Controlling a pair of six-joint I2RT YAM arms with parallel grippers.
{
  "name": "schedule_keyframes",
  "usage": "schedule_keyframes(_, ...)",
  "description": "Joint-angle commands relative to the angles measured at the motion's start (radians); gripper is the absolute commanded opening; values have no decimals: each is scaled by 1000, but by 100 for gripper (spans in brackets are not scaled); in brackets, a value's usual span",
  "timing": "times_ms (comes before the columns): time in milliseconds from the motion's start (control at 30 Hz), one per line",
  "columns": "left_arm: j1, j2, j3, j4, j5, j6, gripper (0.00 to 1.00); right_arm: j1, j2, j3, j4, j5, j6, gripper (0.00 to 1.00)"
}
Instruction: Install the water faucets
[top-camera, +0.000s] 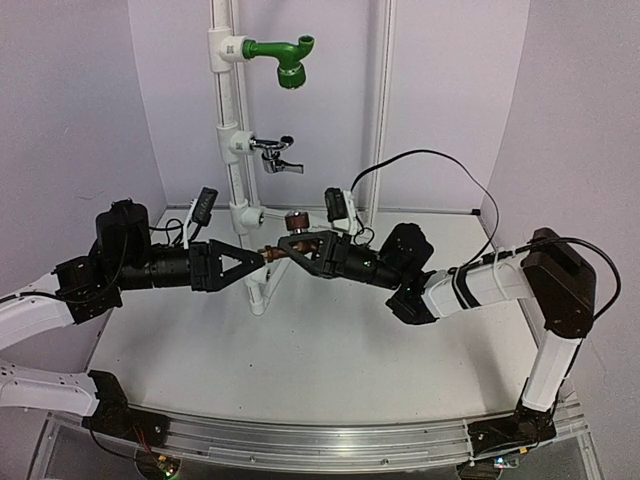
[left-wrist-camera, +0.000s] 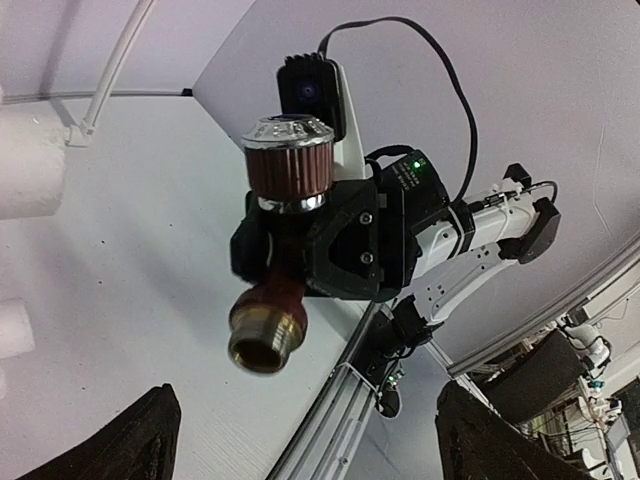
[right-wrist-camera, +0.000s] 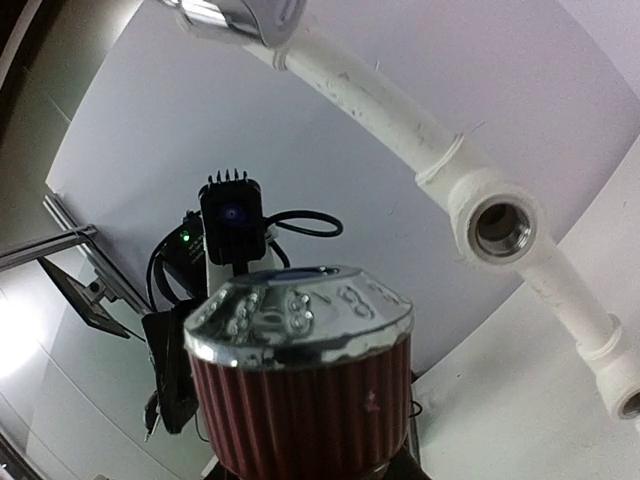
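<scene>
**Brown faucet (right-wrist-camera: 300, 390) clamped mid-air, chrome one on pipe**

Right wrist: ribbed reddish knob with shiny cap up close, white tee socket (right-wrist-camera: 497, 225) with metal bore behind. Left wrist only: brass threaded end, right end effector (left-wrist-camera: 288, 262) gripping the body. Top: left end effector (top-camera: 262, 257) spread wide, holding nothing; chrome faucet (top-camera: 275, 155) on white pipe (top-camera: 236, 190) above counter (top-camera: 300, 345).

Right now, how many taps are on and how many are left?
Two look done: the green and chrome taps sit on the white pipe. The brown tap is in the right hand, with the left hand open beside it. Left to do: screwing it into an empty socket.
</scene>
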Motion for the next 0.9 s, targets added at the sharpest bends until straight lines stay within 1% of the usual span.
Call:
schedule_keyframes(0, -8, 39, 11, 155, 74, -41, 85, 36, 36, 76, 191, -14, 72, 0)
schedule_keyframes(100, -10, 62, 16, 158, 69, -43, 76, 44, 45, 83, 191, -9, 68, 0)
schedule_keyframes(333, -11, 78, 11, 159, 47, -55, 50, 57, 54, 74, 204, 12, 73, 0)
schedule_keyframes(367, -11, 81, 13, 159, 48, -55, 48, 57, 54, 71, 208, 19, 71, 0)
schedule_keyframes(433, -11, 89, 14, 158, 49, -52, 41, 58, 54, 69, 209, 25, 70, 0)
schedule_keyframes(467, -11, 91, 14, 159, 50, -50, 37, 57, 56, 69, 208, 24, 71, 0)
schedule_keyframes(600, -11, 98, 15, 159, 46, -38, 14, 58, 46, 51, 208, 29, 66, 0)
schedule_keyframes(633, -11, 98, 14, 159, 45, -32, 8, 57, 38, 41, 201, 35, 60, 3)
schedule_keyframes(667, -11, 97, 12, 158, 42, -26, 3, 55, 30, 30, 186, 38, 50, 9)
schedule_keyframes(700, -11, 95, 10, 157, 37, -18, 0, 51, 18, 21, 160, 37, 37, 15)
schedule_keyframes(767, -11, 90, 8, 151, 31, 9, 0, 38, -9, 1, 86, 27, 2, 32)
schedule_keyframes(800, -10, 86, 9, 145, 30, 27, 0, 29, -24, -9, 29, 14, -26, 42)
schedule_keyframes(867, -9, 80, 13, 134, 43, 72, 0, 6, -59, -19, -103, -36, -106, 58)
